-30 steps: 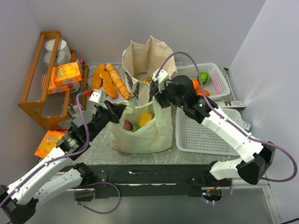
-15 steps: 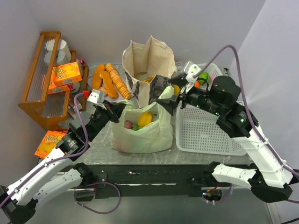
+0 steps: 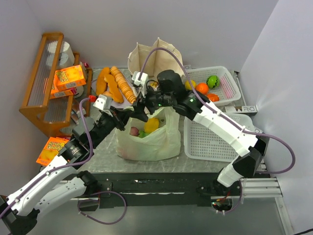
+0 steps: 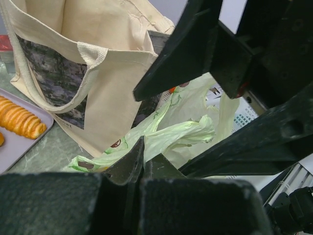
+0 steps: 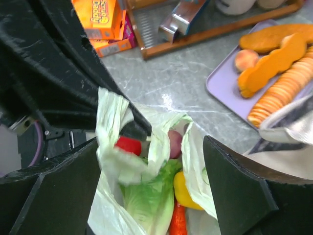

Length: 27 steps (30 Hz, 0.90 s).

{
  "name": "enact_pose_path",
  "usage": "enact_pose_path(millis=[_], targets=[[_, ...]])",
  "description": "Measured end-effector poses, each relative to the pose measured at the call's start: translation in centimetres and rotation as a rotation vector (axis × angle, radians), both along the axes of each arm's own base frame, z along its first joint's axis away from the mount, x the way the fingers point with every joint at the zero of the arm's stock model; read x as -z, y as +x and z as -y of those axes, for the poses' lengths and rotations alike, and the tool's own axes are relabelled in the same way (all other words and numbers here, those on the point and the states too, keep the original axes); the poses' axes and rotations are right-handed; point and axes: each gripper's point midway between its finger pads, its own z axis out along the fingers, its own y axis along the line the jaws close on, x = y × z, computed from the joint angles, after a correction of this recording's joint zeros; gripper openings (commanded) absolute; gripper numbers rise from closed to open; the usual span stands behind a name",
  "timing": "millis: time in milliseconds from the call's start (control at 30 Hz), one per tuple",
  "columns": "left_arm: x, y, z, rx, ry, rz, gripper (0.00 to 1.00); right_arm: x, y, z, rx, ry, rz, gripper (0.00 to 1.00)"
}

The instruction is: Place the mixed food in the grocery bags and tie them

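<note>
The pale-green plastic grocery bag (image 3: 149, 142) stands open at the table's middle, with the beige canvas tote (image 3: 157, 59) upright behind it. Inside the green bag lie a leafy cabbage (image 5: 146, 205), a carrot (image 5: 178, 223), a yellow fruit (image 5: 183, 188) and a red piece (image 5: 128, 145). My left gripper (image 3: 128, 113) (image 4: 143, 147) is shut on the bag's left handle (image 4: 181, 134). My right gripper (image 3: 138, 110) (image 5: 151, 142) hangs open right over the bag's mouth beside the left gripper, with that handle's plastic loose between its fingers. More food, green (image 3: 212, 81) and orange (image 3: 202, 88), lies in the far basket.
A white mesh basket (image 3: 234, 90) stands at the back right, and another (image 3: 210, 139) lies in front of it. A tray of bread loaves (image 3: 115, 83) sits left of the tote. At the far left a wooden rack (image 3: 39, 105) holds orange boxes (image 3: 68, 78); another box (image 3: 51, 149) lies below it.
My right gripper let go of the bag's right side, swung out right, then crossed left over the bag's mouth with its jaws open. The left arm has held still.
</note>
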Motion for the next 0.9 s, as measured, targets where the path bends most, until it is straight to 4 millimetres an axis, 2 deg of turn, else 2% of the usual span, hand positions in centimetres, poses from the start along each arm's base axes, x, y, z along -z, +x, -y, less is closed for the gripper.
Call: enact_pose_path(millis=[67, 100, 133, 167, 200, 233, 267, 300, 367, 433, 633, 767, 900], targets=[[0.0, 0.0, 0.0, 0.001, 0.002, 0.001, 0.01, 0.2, 0.1, -0.5, -0.011, -0.013, -0.001, 0.68], [0.0, 0.0, 0.0, 0.002, 0.004, 0.003, 0.01, 0.0, 0.1, -0.5, -0.015, -0.011, 0.006, 0.53], [0.0, 0.0, 0.0, 0.003, 0.005, 0.005, 0.01, -0.3, 0.0, -0.5, -0.017, -0.007, 0.011, 0.46], [0.0, -0.1, 0.0, 0.003, 0.007, 0.007, 0.01, -0.8, 0.0, -0.5, -0.020, 0.001, 0.025, 0.35], [0.0, -0.1, -0.1, 0.003, 0.010, 0.009, 0.04, -1.3, 0.0, -0.5, -0.020, 0.009, 0.034, 0.11], [-0.1, -0.1, -0.1, 0.001, 0.014, 0.014, 0.11, -1.6, 0.0, -0.4, -0.020, 0.013, 0.043, 0.09], [-0.1, 0.0, -0.2, -0.002, 0.019, 0.018, 0.37, -1.8, 0.0, -0.3, -0.017, 0.016, 0.050, 0.09], [0.0, 0.0, -0.3, -0.006, 0.024, 0.021, 0.56, -1.9, 0.0, -0.2, -0.014, 0.017, 0.051, 0.10], [0.2, 0.1, -0.4, -0.014, 0.045, 0.025, 0.84, -2.1, 0.2, -0.1, -0.003, 0.017, 0.058, 0.10], [0.3, 0.0, -0.5, -0.011, 0.065, 0.038, 0.95, -2.5, 0.3, 0.0, 0.007, 0.016, 0.066, 0.10], [-0.1, -0.9, -0.4, 0.041, 0.114, 0.106, 0.96, -5.2, 0.4, 0.3, 0.017, 0.053, 0.111, 0.09], [0.4, 0.0, -0.3, 0.022, 0.154, 0.146, 0.96, -5.5, 0.1, 0.3, 0.003, 0.060, 0.110, 0.08], [0.7, 1.5, 1.0, 0.025, 0.183, 0.190, 0.96, -5.3, -0.3, 0.2, -0.019, 0.058, 0.095, 0.07]])
